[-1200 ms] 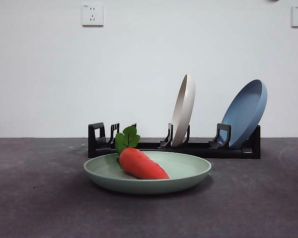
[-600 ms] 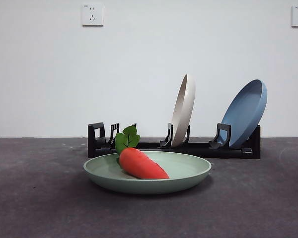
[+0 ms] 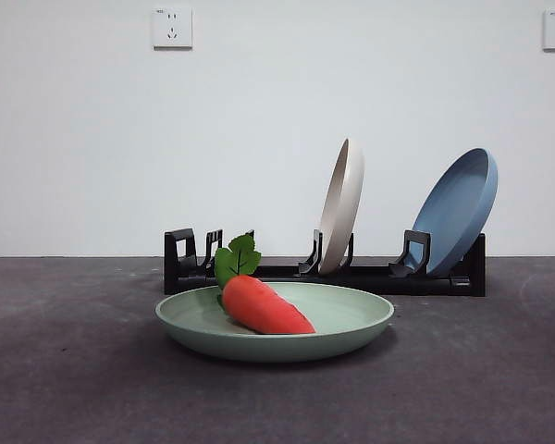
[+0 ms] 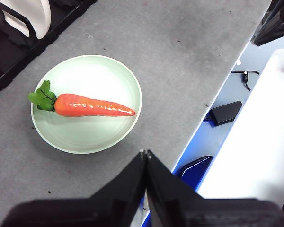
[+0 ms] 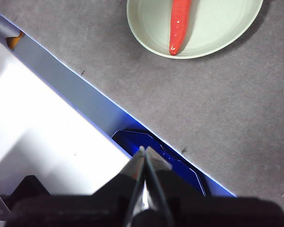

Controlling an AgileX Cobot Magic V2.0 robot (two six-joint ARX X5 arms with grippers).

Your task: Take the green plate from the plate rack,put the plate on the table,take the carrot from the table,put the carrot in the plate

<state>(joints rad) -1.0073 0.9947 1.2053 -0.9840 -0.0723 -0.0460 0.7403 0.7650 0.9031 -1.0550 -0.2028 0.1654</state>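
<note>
— Grey table [image 3: 65, 370] first: why does your green plate [image 3: 351, 319] lie flat in front of the plate rack [image 3: 287, 274]?

— So the carrot [image 3: 266, 308] has a level bed; your cream plate [image 3: 341, 205] and blue plate [image 3: 455, 211] stand on edge in the rack behind.

— Which way does your carrot point?

— It lies on its side across the plate's middle, long axis level, leaves toward the rack, tip toward the table's near edge.

— And your grippers?

— Your left gripper [image 4: 145, 153] and right gripper [image 5: 143, 150] hang over the near edge, jaws pressed together, holding nothing. I judge the task finished.
</note>
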